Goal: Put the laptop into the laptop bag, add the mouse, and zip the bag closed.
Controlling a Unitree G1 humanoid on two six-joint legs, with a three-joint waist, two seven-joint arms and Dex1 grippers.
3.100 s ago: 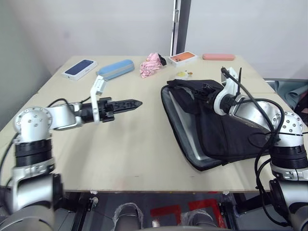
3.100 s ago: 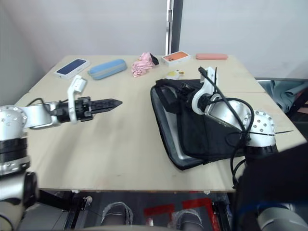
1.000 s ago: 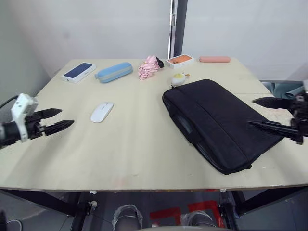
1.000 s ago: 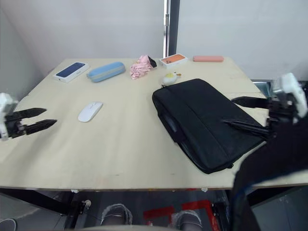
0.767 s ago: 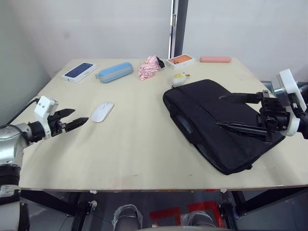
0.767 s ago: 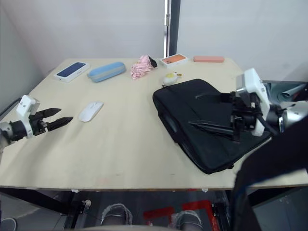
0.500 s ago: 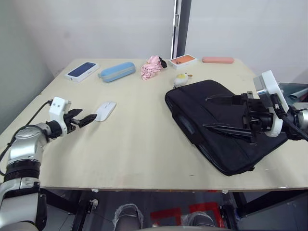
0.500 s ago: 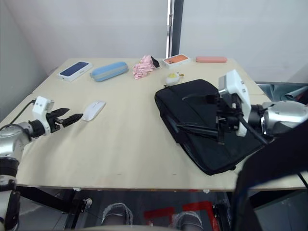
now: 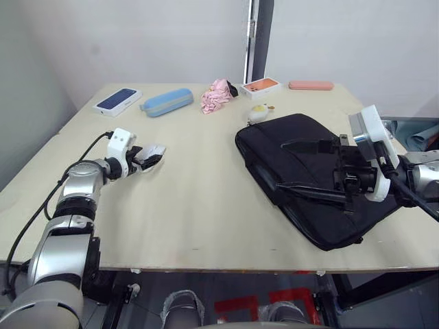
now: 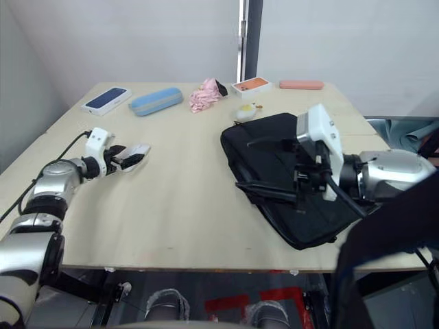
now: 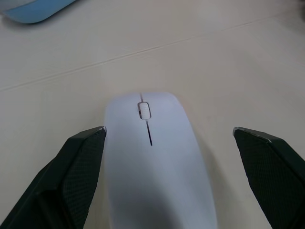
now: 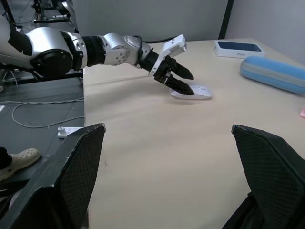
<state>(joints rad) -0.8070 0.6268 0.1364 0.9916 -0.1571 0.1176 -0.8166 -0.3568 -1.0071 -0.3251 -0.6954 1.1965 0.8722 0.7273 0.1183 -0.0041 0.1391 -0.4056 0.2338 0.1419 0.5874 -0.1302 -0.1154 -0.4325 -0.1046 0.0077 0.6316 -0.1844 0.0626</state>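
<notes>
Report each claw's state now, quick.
Left claw: open, fingers either side of the mouse, not gripping it.
Right claw: open, holding nothing, above the laptop bag.

The near end of the mouse (image 11: 155, 157) ran off the left wrist view's edge, and in the head views the left gripper (image 9: 145, 157) covered much of it. The right gripper (image 9: 312, 169) and its arm hid part of the laptop bag (image 9: 274, 147), whose zipper was too small to judge.
</notes>
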